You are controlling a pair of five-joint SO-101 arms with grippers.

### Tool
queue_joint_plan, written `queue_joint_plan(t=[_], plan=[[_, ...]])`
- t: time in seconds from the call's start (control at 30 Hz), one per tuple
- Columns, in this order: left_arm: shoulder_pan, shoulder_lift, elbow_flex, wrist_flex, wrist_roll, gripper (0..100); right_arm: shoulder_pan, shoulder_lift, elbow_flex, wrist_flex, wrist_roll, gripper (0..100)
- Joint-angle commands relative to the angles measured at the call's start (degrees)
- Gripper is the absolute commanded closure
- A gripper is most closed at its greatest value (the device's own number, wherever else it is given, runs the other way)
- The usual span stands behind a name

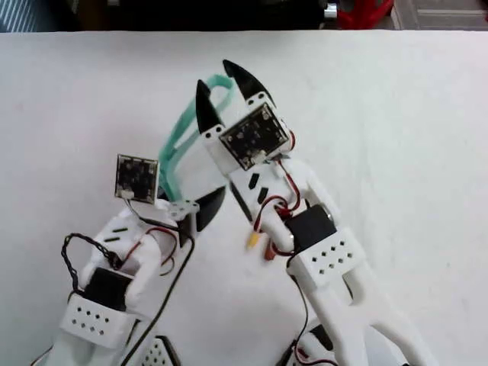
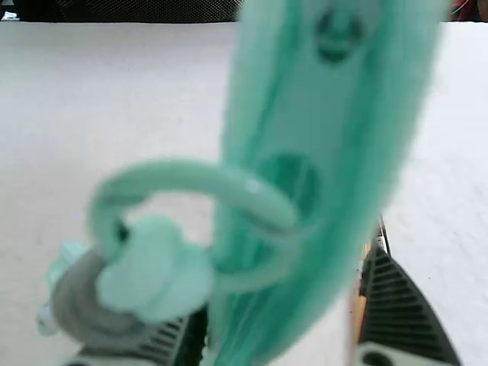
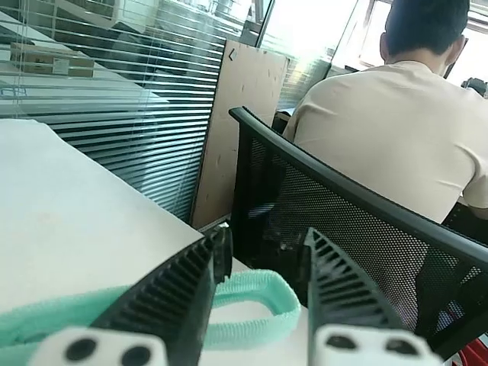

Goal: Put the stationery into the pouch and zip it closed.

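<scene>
Mint-green pouch (image 2: 305, 152), its ring pull (image 2: 191, 183) dangling, is clamped in the left gripper (image 1: 202, 207) above the table's (image 1: 396, 114) middle. Right gripper (image 3: 265, 252) stands open astride the pouch's far loop (image 3: 259, 293). Best to close squarely there and keep the fabric taut, so the zip runs straight.

White table (image 1: 396, 114), mint-green pouch (image 1: 169, 171) near its middle

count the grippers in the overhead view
2. The right gripper is open at the far end of the green pouch; the left gripper is clamped on the pouch's near end.
</scene>
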Motion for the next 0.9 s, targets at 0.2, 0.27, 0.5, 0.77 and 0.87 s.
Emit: queue_joint_plan(t=[0.2,0.27,0.5,0.77,0.87], plan=[[0.92,0.48,-0.35,-1.23,0.35,71,0.48,-3.21,-1.14,0.31,0.09,85.7],[0.92,0.48,-0.35,-1.23,0.35,71,0.48,-4.53,-1.14,0.40,0.09,85.7],[0.92,0.48,-0.35,-1.23,0.35,71,1.01,-10.15,-1.49,7.25,0.53,85.7],[1.98,0.48,-0.35,-1.23,0.26,71,8.48,-25.98,0.26,27.65,0.62,85.8],[2.07,0.48,0.09,-1.32,0.26,71,14.73,-24.04,2.99,30.11,0.18,85.8]])
